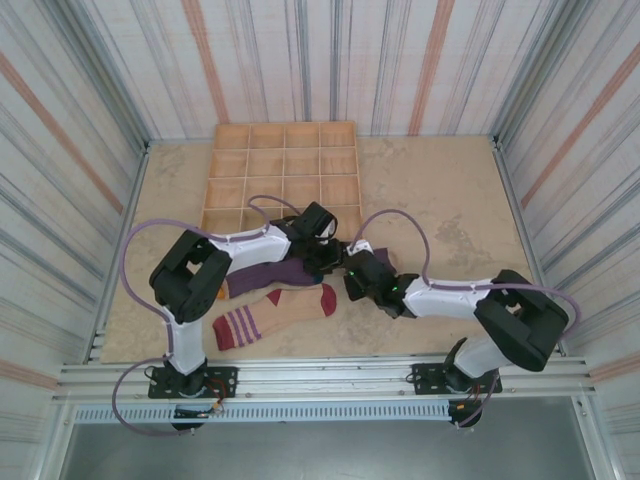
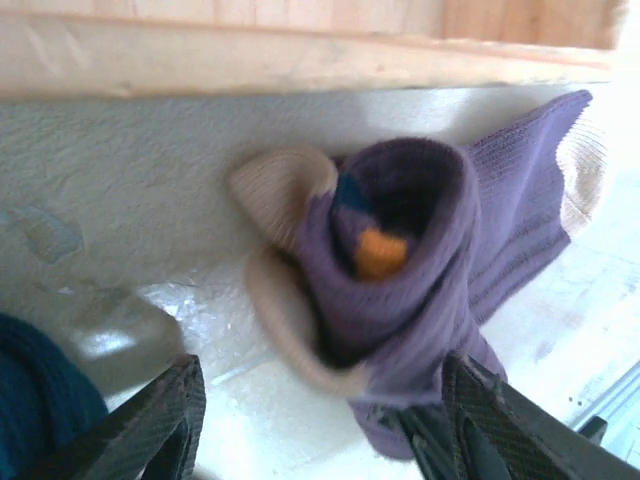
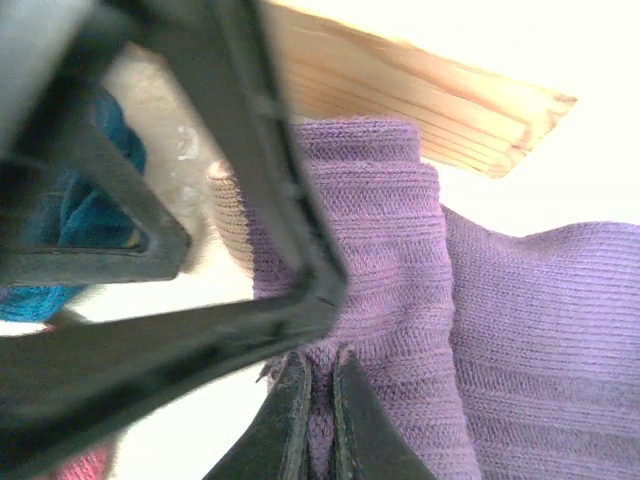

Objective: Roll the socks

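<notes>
The wooden tray of square compartments sits at the far middle of the bench, and everything else lies on its near side. Both arms meet just in front of the tray's near rim.

The left end effector hangs closest to that rim. In its wrist view the left end effector is spread wide, its two dark fingers standing on either side of the purple sock without closing on it. That sock lies on the bench right against the tray's near wall, partly rolled into a loose tube. An orange patch and a teal patch show inside the opening, and cream sections curl out on one side.

The right end effector sits just nearer than the left one. Seen from the right wrist, the right end effector is pinched almost shut on a fold of the purple sock, with the tray's corner beyond it.

The dark purple sock lies flat on the near side of the tray, under the left arm. The tan sock, with its red toe and striped cuff, lies nearer still, just beside the dark purple sock.
</notes>
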Controlling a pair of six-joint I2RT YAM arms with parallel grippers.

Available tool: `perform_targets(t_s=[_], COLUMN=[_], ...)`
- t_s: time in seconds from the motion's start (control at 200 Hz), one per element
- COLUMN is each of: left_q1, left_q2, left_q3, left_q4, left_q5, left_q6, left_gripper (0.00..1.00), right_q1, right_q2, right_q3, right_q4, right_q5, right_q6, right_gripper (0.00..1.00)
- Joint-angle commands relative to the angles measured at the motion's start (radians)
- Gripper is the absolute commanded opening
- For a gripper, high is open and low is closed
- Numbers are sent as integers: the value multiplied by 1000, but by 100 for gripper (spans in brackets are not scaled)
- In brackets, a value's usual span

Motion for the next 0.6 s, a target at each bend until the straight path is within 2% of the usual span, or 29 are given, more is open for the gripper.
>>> perform_targets(t_s=[0.0,0.13,0.326,0.466,0.596], left_q1=[18,29,31,29,11], left_q2=[-60,-91,-99,-97,-85], left_q3=[-19,-41,-36,-39,-24], left_q4=[-19,1,-6,22,44], left_q5=[26,28,31,46,52], left_q6=[6,-2,-1,-8,-9], left_gripper=[66,67,67,66,66], right_q1=[-94,-255,-450,-560,-636], right_q2=[-27,-28,2,42,82], right_q3=[-79,-124,-212,-239,-240], right_q4=[-29,51,258,363,386], right_q5=[-241,-520,-838,-1003,-1077], right_q6=[51,105,259,361,419], right_gripper=[3,0,0,0,0])
